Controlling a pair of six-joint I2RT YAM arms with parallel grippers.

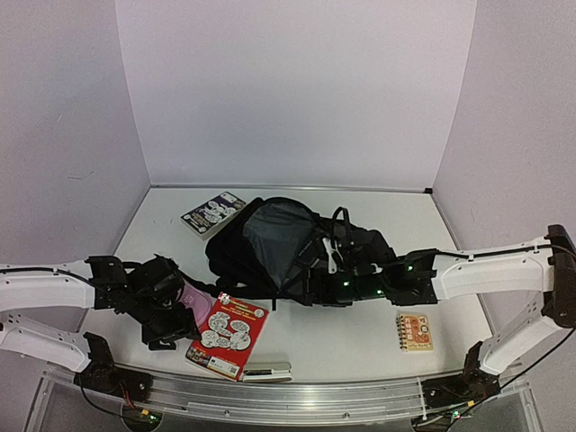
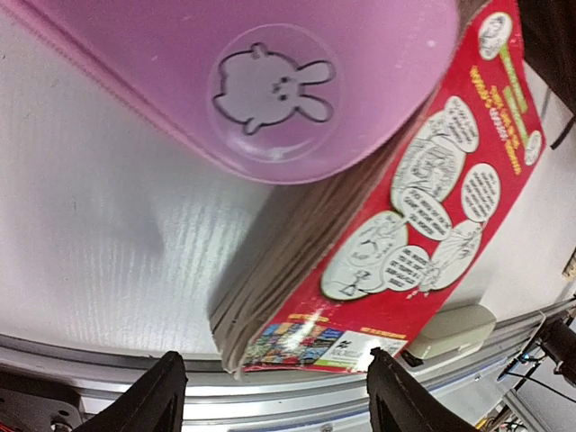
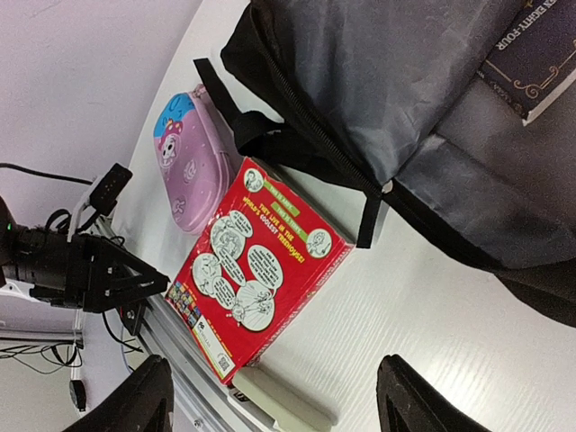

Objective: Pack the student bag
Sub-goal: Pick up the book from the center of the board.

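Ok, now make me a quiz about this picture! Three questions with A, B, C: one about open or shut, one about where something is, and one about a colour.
1. The student bag is: A zipped shut; B open; C rolled up.
2. The spiral notepad lies: A inside the bag; B on top of the bag; C on the table, right of the bag.
3. The bunny pencil case is: A pink; B green; C yellow.

Answers: 1 B, you can see its grey inside. 2 C, it sits alone on the white top. 3 A, the left wrist view shows it pink close up.
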